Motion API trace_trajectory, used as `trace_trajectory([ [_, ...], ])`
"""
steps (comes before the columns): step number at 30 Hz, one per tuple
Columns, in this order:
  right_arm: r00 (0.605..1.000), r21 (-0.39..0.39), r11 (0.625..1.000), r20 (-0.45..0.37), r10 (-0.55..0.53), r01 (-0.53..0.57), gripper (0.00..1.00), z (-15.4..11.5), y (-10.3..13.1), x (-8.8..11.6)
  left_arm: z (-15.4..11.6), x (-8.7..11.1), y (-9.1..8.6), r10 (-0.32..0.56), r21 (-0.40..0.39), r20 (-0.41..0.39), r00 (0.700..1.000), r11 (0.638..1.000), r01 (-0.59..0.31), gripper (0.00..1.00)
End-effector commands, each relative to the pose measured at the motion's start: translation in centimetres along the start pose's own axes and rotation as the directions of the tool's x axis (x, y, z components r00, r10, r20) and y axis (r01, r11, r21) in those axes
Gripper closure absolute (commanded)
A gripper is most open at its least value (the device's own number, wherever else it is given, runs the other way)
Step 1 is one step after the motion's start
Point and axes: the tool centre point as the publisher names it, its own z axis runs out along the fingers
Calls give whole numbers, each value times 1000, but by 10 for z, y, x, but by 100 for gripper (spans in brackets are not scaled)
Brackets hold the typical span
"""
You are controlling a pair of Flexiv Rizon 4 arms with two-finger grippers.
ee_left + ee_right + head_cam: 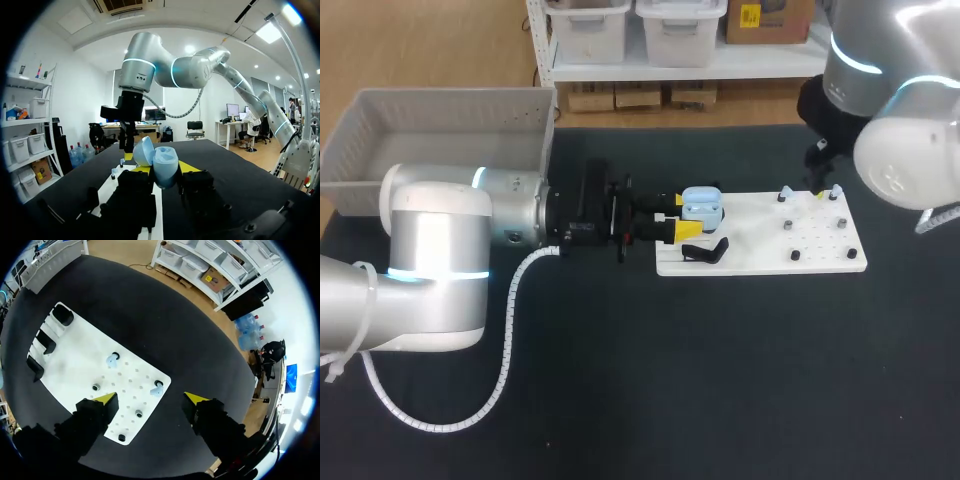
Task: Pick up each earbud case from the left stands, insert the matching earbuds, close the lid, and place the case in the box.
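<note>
The left claw is shown closed on the light-blue earbud case, whose lid is open, at the 9 o'clock end of the white board on the dark surface. The right claw is held wide apart and empty above the board's 1 o'clock corner, where two blue earbuds are seated on pegs. The grey box is placed at the surface's 10 o'clock.
</note>
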Motion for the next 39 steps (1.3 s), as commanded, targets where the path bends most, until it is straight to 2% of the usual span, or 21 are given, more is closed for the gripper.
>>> trace_trajectory([
  [1, 1000, -3, 1000, -11, 0, 0, 30, 5, 0, 0, 0, 0, -1, 2, -6, 2, 1000, 1000, -2, 100],
  [3, 1000, -3, 1000, -17, 4, -4, 37, 7, -1, 2, 0, 0, -1, 2, -6, 2, 1000, 1000, -2, 100],
  [6, 1000, -2, 1000, -20, 10, -10, 41, 10, -2, 3, 0, 0, -1, 2, -6, 2, 1000, 1000, -2, 100],
  [10, 1000, 1, 1000, -25, 14, -14, 51, 14, -2, 4, 0, 0, -1, 2, -6, 2, 1000, 1000, -2, 100],
  [39, 999, 27, 999, -33, 39, -38, 64, 32, -5, 0, 0, 0, -1, 2, -6, 2, 1000, 1000, -2, 100],
])
